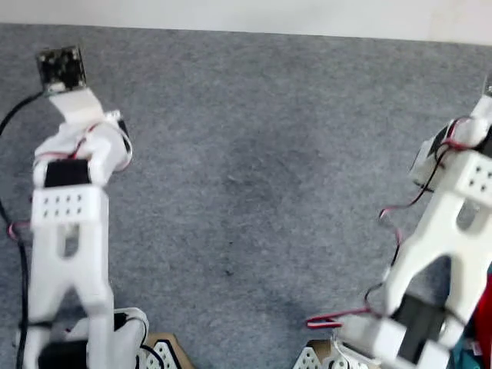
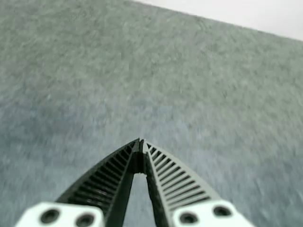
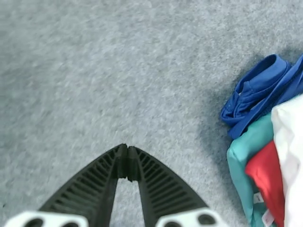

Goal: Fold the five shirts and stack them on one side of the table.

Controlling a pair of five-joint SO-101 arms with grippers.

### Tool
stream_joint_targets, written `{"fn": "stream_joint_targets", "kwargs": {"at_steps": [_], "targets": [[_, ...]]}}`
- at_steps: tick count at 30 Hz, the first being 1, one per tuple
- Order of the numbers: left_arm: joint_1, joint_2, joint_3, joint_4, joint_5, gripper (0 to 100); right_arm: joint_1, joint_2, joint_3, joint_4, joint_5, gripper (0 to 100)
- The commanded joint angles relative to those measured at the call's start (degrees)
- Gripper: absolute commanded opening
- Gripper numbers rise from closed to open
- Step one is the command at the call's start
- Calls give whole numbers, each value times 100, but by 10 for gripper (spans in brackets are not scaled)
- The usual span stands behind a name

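A stack of folded shirts lies on the grey felt table [image 1: 254, 154]. In the right wrist view it shows a blue shirt [image 3: 258, 92], a teal shirt [image 3: 244, 165], a red shirt [image 3: 265, 175] and a white shirt [image 3: 291, 137]. My right gripper [image 3: 127, 149] is shut with nothing in it, hovering over bare felt beside the stack. My left gripper [image 2: 140, 144] is also shut and holds nothing, above bare felt near the table's far edge. In the high view, red cloth [image 1: 484, 304] and teal cloth [image 1: 467, 355] peek out behind the right arm [image 1: 453, 223].
The left arm [image 1: 69, 215] stands along the left side with its wrist camera [image 1: 61, 68] near the back. The arm bases [image 1: 311, 357] sit at the front edge. A pale strip [image 1: 307, 15] borders the felt's far edge.
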Motion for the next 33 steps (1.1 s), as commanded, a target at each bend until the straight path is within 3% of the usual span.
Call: {"fn": "stream_joint_targets", "kwargs": {"at_steps": [1, 11, 15, 20, 33], "targets": [[-40, -1156, 620, 316, 44, 13, -286, -1692, 1112, -268, -26, 8], [-251, -4699, 3301, 360, 35, 14, -1358, -6158, 6791, -2993, 308, 12], [-286, -5974, 4154, 598, -185, 14, -1903, -7178, 8224, -3574, 316, 24], [-277, -7327, 5015, 993, -914, 14, -2703, -8119, 9367, -3679, 1011, 24], [-259, -7240, 6290, 1099, -958, 14, -2923, -9314, 11380, -3582, 1020, 23]]}}
